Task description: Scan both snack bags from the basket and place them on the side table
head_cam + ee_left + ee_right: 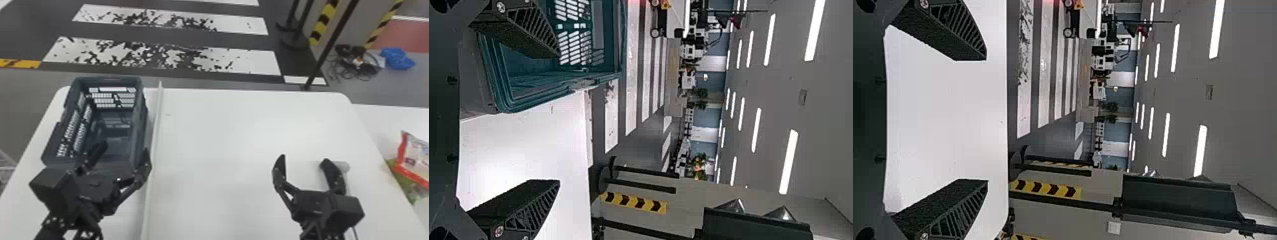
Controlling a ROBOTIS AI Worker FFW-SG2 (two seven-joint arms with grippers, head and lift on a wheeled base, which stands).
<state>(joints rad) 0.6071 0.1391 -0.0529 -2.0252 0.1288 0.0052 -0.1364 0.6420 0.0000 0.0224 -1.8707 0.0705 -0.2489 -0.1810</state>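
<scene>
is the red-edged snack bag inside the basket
No, the red-edged snack bag is over on the side table, to the right of the basket.

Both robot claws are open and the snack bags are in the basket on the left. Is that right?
No: the head view shows the snack bags on the side table, not in the basket. The left claw and right claw are open, like you said.
</scene>
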